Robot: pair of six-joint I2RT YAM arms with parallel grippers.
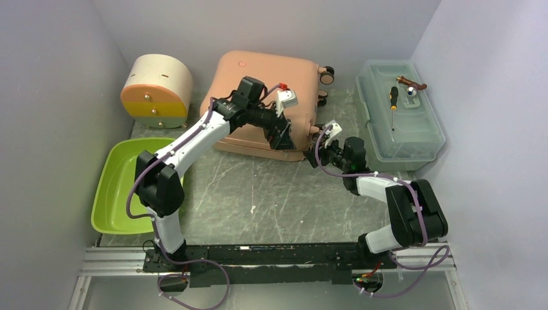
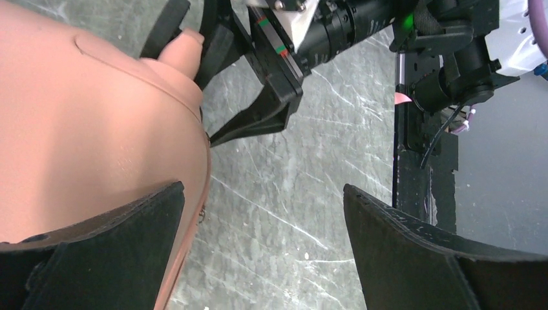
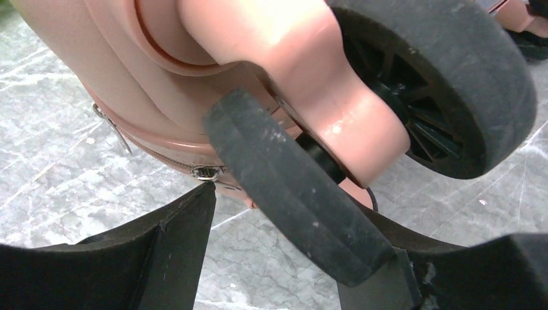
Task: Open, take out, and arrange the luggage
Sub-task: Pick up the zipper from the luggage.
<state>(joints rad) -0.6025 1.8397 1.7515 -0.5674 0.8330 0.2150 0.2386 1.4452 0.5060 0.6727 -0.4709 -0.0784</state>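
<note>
From above, the luggage [image 1: 258, 97] lies flat at the back of the desk [image 1: 271, 200], between a cream half-round box [image 1: 157, 90] and a translucent toolbox [image 1: 400, 126] (a screwdriver [image 1: 393, 106] rests on its lid). A green tray [image 1: 119, 187] sits at the left. The left end effector [image 1: 283, 137] is at the case's near right corner, and the right end effector [image 1: 316, 145] is just beside it.

The left wrist view shows the left fingers [image 2: 97, 252] spread as wide as they go and holding nothing. One lies over the pink shell and the other over bare desk. Ahead of them, the other arm's black fingers reach around a pink wheel bracket [image 2: 184, 48] at the case's corner.

In the right wrist view, the near wheel [image 3: 291, 194] of the caster sits between the right fingers [image 3: 161, 258], which are part-spread. One fingertip is at the zip pull [image 3: 207, 172] on the shell's seam. A strip of desk shows between that finger and the wheel. The far finger is mostly hidden behind the tyre, so I cannot tell whether the fingers actually pinch the wheel.
</note>
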